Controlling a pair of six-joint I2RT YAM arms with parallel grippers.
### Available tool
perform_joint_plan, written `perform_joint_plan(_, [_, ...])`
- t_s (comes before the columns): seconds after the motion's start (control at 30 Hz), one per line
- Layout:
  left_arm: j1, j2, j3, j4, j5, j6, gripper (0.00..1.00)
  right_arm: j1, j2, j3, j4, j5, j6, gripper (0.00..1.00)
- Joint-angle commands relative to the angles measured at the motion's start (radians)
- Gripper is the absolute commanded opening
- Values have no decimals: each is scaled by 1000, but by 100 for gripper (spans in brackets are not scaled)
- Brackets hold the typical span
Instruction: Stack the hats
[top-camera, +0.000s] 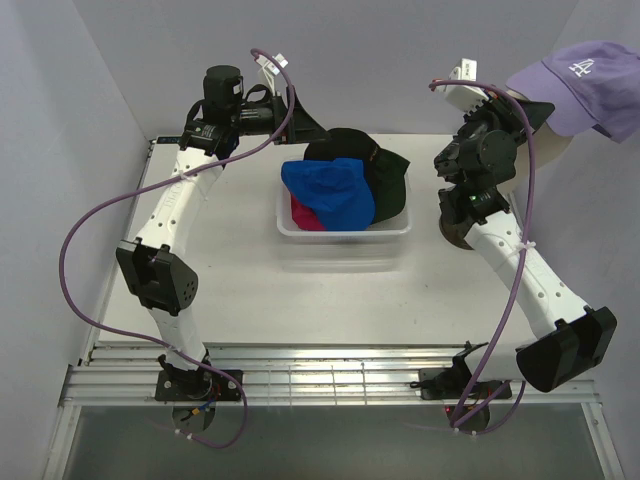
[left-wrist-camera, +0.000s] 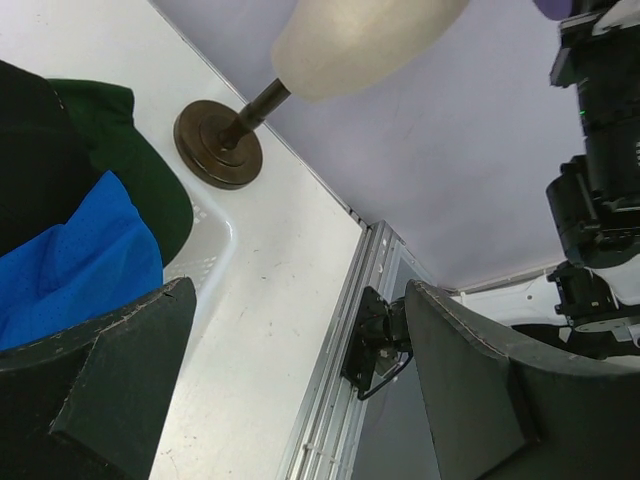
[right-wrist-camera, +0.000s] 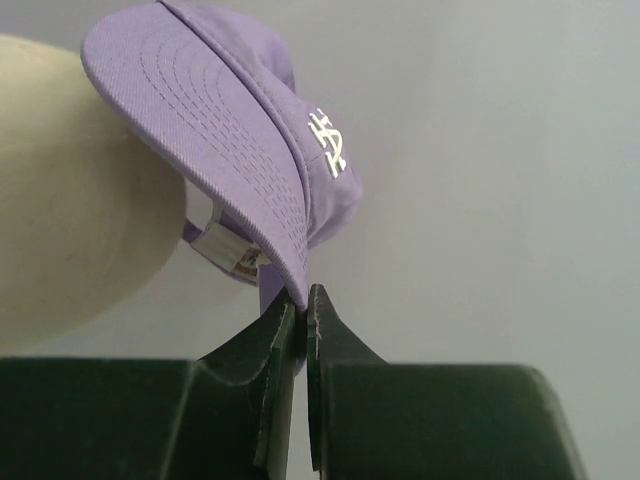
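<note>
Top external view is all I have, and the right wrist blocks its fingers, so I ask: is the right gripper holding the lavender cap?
Observer: Yes, the right gripper is shut on the brim edge of the lavender cap.
Operator: Is the cap on the head?
Observer: The head is beside the cap's open underside; contact unclear.
Operator: Left gripper?
Observer: The left gripper is open, empty.

magenta cap (top-camera: 304, 217) mostly buried, lavender cap (top-camera: 588, 82) edge-cropped
</note>
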Motion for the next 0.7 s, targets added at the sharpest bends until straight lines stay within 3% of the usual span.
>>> perform_joint_plan(0.0, [-2, -76, -7, 26, 25, -5, 96, 4, -34, -48, -15, 31, 57, 8])
perform_joint_plan(0.67, [-2, -84, -27, 37, 23, 2, 96, 68, 196, 230, 42, 32, 60, 8])
